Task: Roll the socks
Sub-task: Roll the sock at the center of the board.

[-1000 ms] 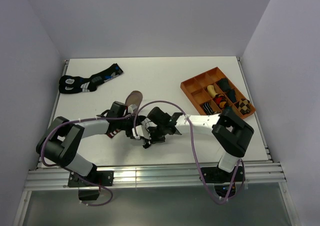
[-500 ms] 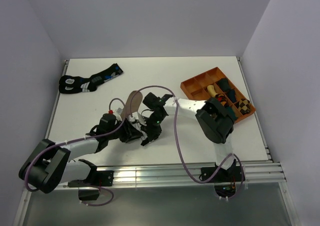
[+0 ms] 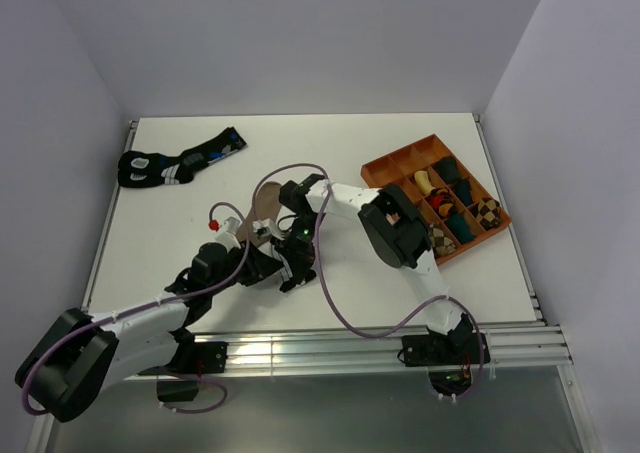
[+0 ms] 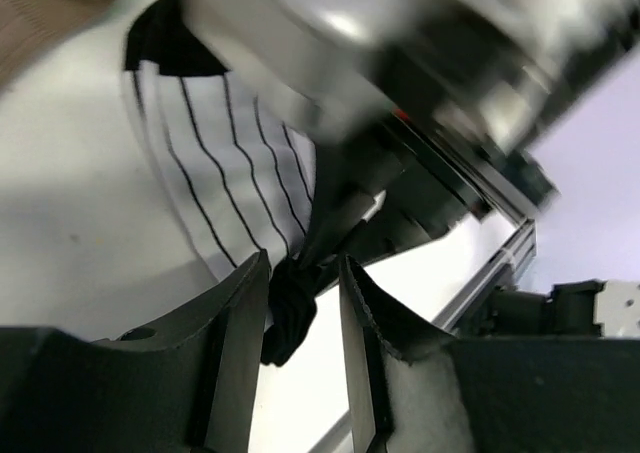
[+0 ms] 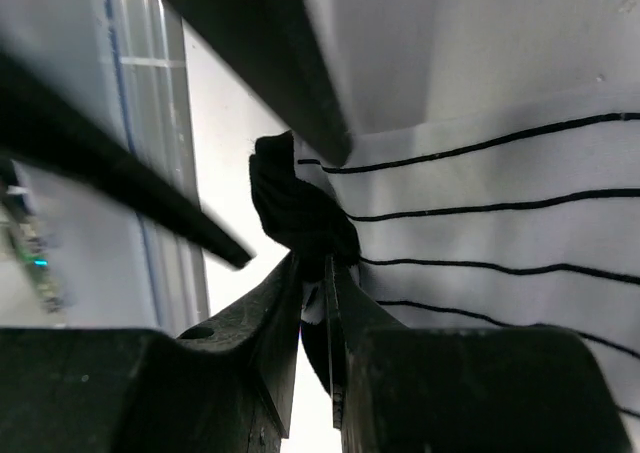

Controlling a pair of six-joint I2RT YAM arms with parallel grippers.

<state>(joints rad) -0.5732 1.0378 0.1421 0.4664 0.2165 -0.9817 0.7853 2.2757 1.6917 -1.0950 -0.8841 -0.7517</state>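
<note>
**Q:** So what's hidden from overhead?

**Me:** Two socks mid-table, mostly covered; the tan sock (image 3: 267, 204) and bits of the striped one peek out for me. Wrist cams: right gripper (image 5: 318, 273) is pinched on the white striped sock (image 5: 480, 223) at its black tip, left gripper (image 4: 305, 273) jaws apart around it.

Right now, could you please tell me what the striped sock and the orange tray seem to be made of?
The striped sock: soft cloth, likely knit, matte; it folds and bunches limply. The orange tray: probably rigid plastic, smooth; thin straight dividers, uniform colour.
</note>
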